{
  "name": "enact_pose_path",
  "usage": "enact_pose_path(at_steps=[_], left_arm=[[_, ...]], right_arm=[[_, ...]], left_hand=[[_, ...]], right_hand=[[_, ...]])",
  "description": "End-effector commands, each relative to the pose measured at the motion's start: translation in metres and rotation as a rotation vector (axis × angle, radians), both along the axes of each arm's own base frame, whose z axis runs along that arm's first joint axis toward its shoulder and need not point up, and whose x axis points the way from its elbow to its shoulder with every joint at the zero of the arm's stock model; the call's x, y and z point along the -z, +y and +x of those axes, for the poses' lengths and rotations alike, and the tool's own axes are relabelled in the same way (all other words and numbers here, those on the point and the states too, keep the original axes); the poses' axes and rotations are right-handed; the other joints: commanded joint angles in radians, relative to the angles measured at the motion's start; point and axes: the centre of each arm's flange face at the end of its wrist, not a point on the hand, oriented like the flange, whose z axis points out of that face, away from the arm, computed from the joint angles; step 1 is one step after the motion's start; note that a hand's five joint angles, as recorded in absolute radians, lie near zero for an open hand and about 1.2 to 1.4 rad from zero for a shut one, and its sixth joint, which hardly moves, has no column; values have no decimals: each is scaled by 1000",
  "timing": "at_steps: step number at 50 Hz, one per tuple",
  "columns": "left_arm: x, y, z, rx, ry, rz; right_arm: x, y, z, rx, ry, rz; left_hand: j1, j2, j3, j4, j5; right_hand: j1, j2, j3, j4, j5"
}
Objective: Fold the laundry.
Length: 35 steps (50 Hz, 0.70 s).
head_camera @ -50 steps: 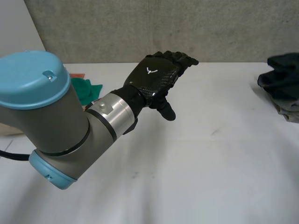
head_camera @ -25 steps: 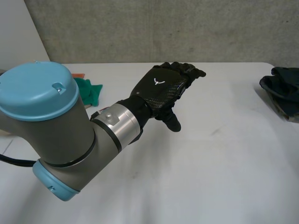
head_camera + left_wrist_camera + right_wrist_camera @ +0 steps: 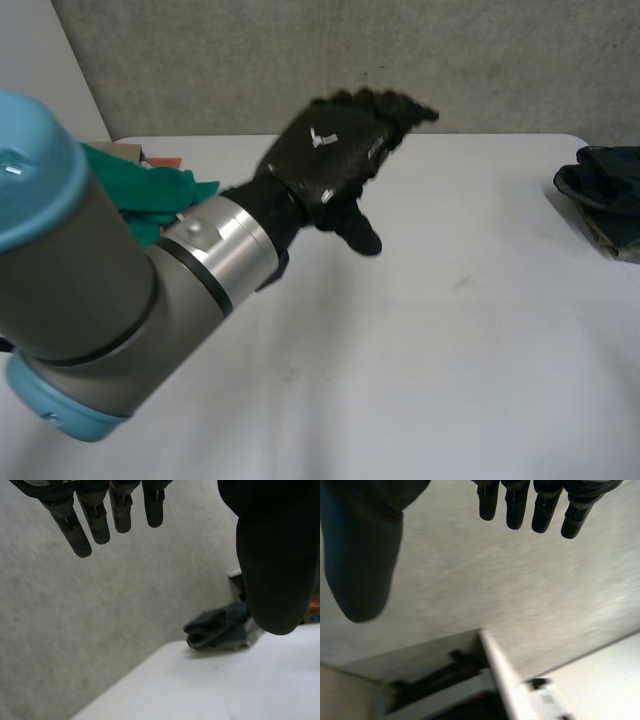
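I am between garments in the folding, I judge; no garment is in my hands yet. My left hand (image 3: 330,165) hangs above the desk (image 3: 430,370), its fingers (image 3: 95,525) straight and apart from the thumb, holding nothing; my right hand (image 3: 360,555) has also straight fingers (image 3: 542,510), empty, and it faces a grey wall. The laundry is in two places; a stack of folded garments, dark on top (image 3: 605,195), lies at the right edge of the desk, well apart from my left hand, and a green cloth (image 3: 140,185) lies at the left side, partly behind my left arm. The stack lies directly on the desk; I see brown cardboard by the green cloth. The next move, I think, calls for bringing one piece to the free middle of the desk; for this a hand must reach to it, go down and pinch one edge, not the whole heap, so that the piece can be spread flat.
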Motion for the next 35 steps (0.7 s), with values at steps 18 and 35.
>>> enact_pose_path(at_steps=[18, 35], left_arm=[[-15, -194, 188, -779, -138, -160], [159, -336, 244, -737, -427, -256]], right_arm=[[18, 161, 360, -1225, -274, -38], [121, 187, 373, -1135, -200, 366]], left_hand=[[19, 5, 0, 9, -10], [314, 300, 295, 304, 285]], right_hand=[[-55, -36, -32, -34, -43], [-55, -36, -32, -34, -43]])
